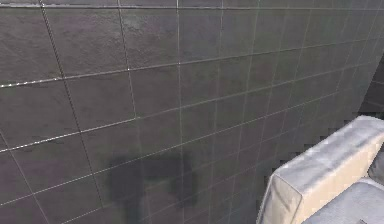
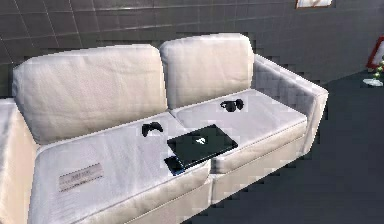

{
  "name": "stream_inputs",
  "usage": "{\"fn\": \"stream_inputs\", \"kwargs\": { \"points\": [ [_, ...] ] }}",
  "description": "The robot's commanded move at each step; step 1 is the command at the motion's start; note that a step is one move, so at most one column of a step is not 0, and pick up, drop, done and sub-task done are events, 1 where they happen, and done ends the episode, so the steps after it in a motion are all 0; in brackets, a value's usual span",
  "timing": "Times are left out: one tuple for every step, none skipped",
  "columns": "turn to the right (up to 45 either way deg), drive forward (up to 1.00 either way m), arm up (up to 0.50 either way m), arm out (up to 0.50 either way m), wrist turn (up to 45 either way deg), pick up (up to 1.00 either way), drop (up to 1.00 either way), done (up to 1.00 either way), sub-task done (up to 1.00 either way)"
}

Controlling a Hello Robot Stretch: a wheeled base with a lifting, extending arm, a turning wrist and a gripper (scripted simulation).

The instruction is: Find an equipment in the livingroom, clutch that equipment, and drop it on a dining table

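two-seat pale sofa (image 2: 100, 90) carrying black laptop (image 2: 201, 146), small dark objects (image 2: 152, 130); grey tiled wall (image 1: 150, 90) close ahead; open dark floor (image 2: 340, 170) beside it; fingers' state: cannot tell.

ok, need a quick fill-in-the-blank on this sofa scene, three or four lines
1. The sofa is ___ in colour.
2. The sofa has ___ back cushions.
3. The black laptop lies flat on the sofa's ___.
4. In the forward view, the wall is covered in dark grey ___.

Missing words: white; two; seat; tiles.
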Motion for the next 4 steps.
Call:
{"fn": "stream_inputs", "kwargs": {
  "points": [
    [0.0,0.00,0.50,0.00,0.0,0.00,0.00,0.00,0.00],
    [0.0,0.00,0.12,0.00,0.0,0.00,0.00,0.00,0.00],
    [0.0,0.00,0.00,0.50,0.0,0.00,0.00,0.00,0.00],
    [0.0,0.00,0.00,0.00,45.0,0.00,0.00,0.00,0.00]
  ]
}}
